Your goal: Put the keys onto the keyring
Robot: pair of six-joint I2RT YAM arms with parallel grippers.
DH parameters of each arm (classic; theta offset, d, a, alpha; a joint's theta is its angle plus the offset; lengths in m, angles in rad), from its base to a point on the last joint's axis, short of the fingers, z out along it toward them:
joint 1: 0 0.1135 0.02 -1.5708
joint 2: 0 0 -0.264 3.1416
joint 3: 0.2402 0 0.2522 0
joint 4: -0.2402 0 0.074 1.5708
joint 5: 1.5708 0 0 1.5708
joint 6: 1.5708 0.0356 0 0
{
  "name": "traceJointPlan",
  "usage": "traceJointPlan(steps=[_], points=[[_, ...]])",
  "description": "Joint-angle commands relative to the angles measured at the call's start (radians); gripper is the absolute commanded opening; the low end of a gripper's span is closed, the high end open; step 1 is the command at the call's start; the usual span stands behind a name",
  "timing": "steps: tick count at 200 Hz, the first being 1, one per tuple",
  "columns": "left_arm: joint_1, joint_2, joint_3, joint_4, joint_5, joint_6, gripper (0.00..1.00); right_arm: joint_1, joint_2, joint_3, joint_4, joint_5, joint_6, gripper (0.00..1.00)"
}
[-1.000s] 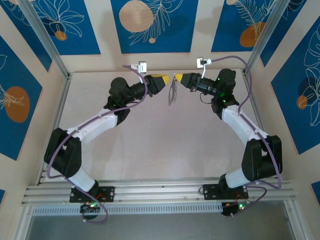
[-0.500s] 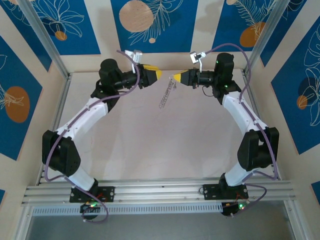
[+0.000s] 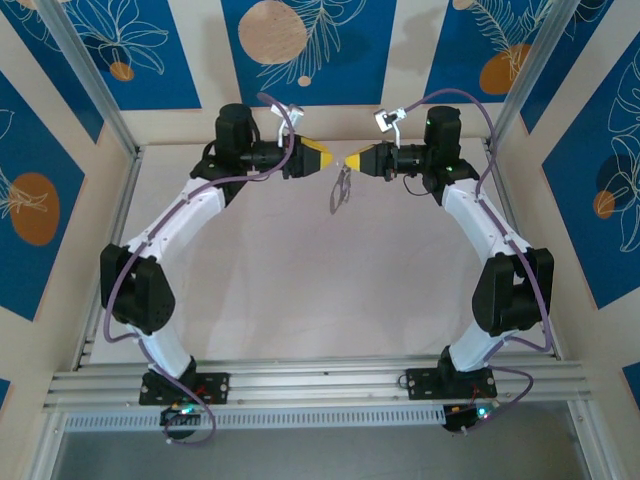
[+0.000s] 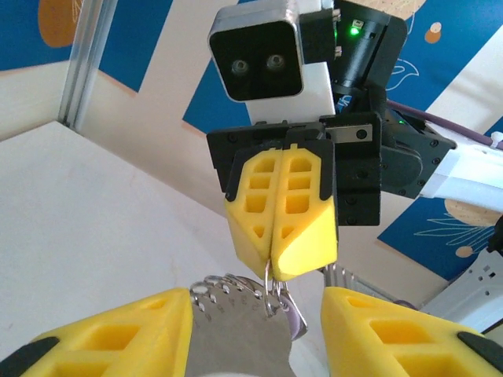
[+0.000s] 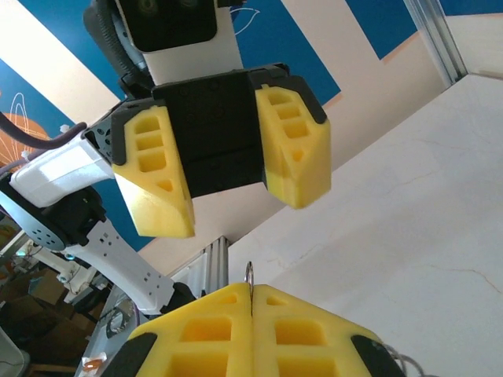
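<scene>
The right fingers (image 4: 277,251) are pressed tight together. They pinch a thin metal loop at the top of the keyring (image 4: 236,330), and the keyring hangs down from their tips. It is up in the air above the surface (image 3: 300,290) and does not touch it. The keyring is pale and silvery. It has a row of little teeth along its top edge.

The left fingers (image 3: 320,157) are apart, with a wide gap between them. They hold nothing. They point straight at the right fingers, tip to tip. The two pairs are very near each other but do not touch. From above, the keyring dangles just below the small space between the two pairs, a bit closer to the right fingers.

From the left wrist, the keyring sits low down in the gap between the two left fingers, right under the tips of the right fingers. The key (image 4: 297,323) is a small lilac bit at the side of the keyring, also just under the right fingers. Its thin part is too small to make out.

From the right wrist, a bit of thin wire sticks up between the closed right fingers. Both pairs of fingers are near the blue back wall (image 3: 310,50).
</scene>
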Motion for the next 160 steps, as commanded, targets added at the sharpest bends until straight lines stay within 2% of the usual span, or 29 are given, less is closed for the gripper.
traceJointPlan(steps=[1, 160], points=[[0.005, 0.013, 0.044, -0.022, 0.058, 0.020, 0.45, 0.012, 0.007, 0.041, -0.026, -0.032, -0.022, 0.00], [-0.027, 0.044, 0.034, 0.051, 0.068, -0.026, 0.33, 0.030, 0.020, 0.048, -0.020, -0.022, -0.021, 0.00]])
